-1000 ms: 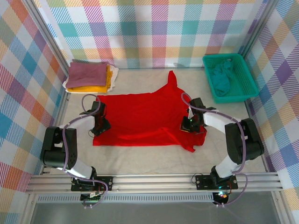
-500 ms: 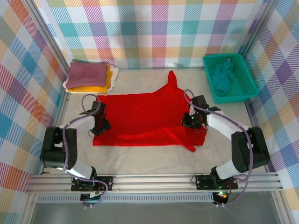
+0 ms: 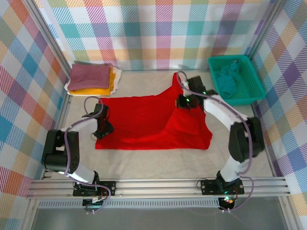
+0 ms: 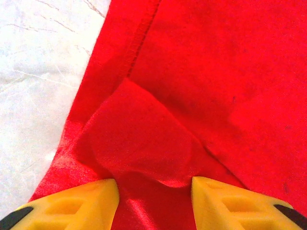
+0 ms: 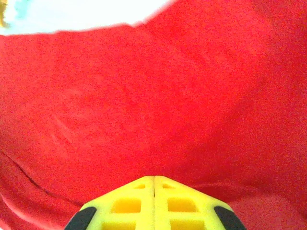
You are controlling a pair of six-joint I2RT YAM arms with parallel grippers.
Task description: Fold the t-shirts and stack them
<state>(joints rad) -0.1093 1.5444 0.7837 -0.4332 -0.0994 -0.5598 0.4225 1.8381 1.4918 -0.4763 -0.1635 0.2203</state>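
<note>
In the basket (image 3: 241, 100) lies teal cloth (image 3: 226, 79); right pincer (image 5: 154, 179) clamps the red t-shirt (image 3: 144, 120), left pincer (image 4: 154, 186) gapes.

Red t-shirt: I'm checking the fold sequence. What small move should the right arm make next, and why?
Probably carry the right gripper a little rightward and down. Its fingers are shut on the red t-shirt, whose right side tents up beneath it, not yet laid flat.

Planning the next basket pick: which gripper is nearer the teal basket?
Right. The right gripper sits just left of the basket; the left gripper is at the red t-shirt's opposite, left edge.
</note>
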